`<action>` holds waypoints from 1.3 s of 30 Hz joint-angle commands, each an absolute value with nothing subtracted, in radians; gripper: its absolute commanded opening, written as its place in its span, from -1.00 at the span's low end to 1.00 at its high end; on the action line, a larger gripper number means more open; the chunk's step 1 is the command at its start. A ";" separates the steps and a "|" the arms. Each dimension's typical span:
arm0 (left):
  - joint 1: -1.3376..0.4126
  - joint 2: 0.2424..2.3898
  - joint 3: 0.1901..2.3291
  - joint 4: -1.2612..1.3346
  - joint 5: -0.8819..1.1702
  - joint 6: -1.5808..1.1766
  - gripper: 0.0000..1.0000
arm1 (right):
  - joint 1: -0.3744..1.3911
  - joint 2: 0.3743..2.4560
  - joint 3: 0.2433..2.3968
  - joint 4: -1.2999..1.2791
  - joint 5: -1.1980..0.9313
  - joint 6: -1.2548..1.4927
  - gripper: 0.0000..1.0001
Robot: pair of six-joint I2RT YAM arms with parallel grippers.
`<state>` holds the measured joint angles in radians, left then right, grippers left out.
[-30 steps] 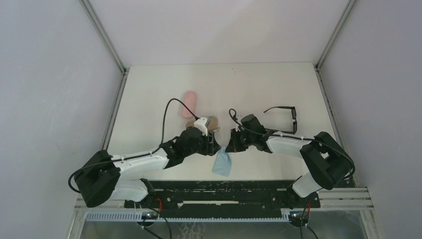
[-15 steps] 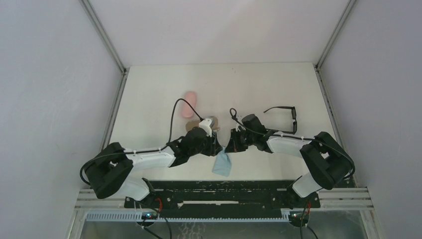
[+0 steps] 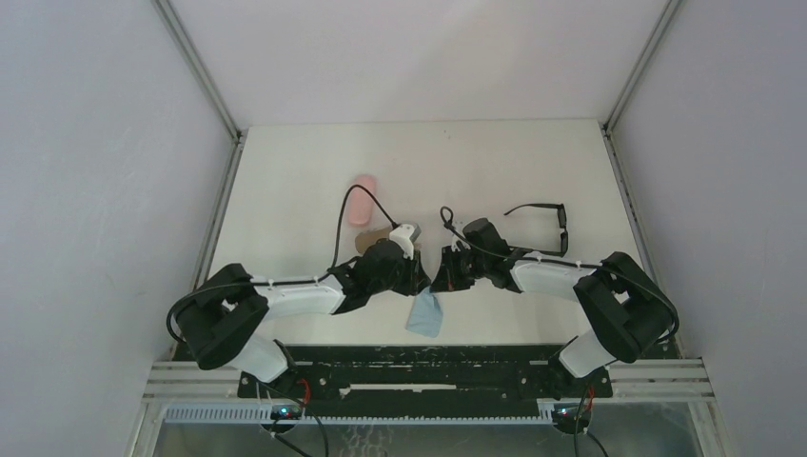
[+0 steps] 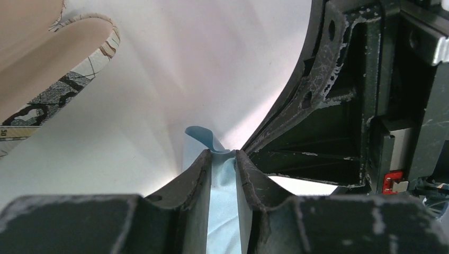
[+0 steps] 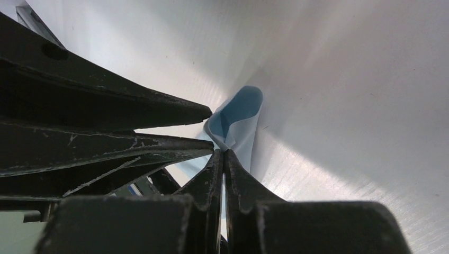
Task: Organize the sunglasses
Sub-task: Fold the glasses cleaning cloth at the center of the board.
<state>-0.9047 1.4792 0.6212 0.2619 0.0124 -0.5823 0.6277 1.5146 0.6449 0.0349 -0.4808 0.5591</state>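
The black sunglasses (image 3: 544, 225) lie unfolded on the table at the right, beyond my right arm and touched by neither gripper. A light-blue cloth (image 3: 425, 313) lies near the front edge, its upper corner lifted between both grippers. My right gripper (image 5: 223, 151) is shut on that corner, and the cloth (image 5: 238, 114) curls up above its tips. My left gripper (image 4: 222, 155) faces it from the left, jaws narrowed on the cloth (image 4: 222, 211), which fills the gap and touches both fingers. In the top view the grippers (image 3: 419, 276) (image 3: 441, 279) nearly meet.
A pink case (image 3: 362, 199) lies at the left centre. A grey-patterned case (image 4: 58, 74) lies open just behind my left wrist, partly hidden by the arm in the top view. The right gripper's body (image 4: 344, 106) fills the right of the left wrist view.
My left arm has slid right toward the cloth's raised corner and its jaws have narrowed onto the cloth. The right arm, the sunglasses and the cases have not moved.
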 commanded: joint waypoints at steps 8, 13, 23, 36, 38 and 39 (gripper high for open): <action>-0.914 1.502 0.662 0.286 0.008 -0.563 -0.59 | 0.620 1.482 0.641 0.083 -0.498 0.560 -1.00; -0.914 1.505 0.667 0.283 0.004 -0.556 -0.86 | 0.620 1.476 0.642 0.077 -0.492 0.559 -1.00; -0.913 1.423 0.649 0.249 -0.043 -0.539 -0.99 | 0.616 1.437 0.641 0.011 -0.440 0.538 -1.00; -0.910 1.321 0.611 0.198 -0.053 -0.494 -1.00 | 0.601 1.381 0.642 -0.052 -0.411 0.509 -1.00; -0.910 1.296 0.601 0.197 -0.030 -0.477 -1.00 | 0.603 1.357 0.642 -0.068 -0.410 0.498 -1.00; -0.910 1.282 0.597 0.196 -0.017 -0.468 -1.00 | 0.603 1.342 0.642 -0.078 -0.407 0.492 -1.00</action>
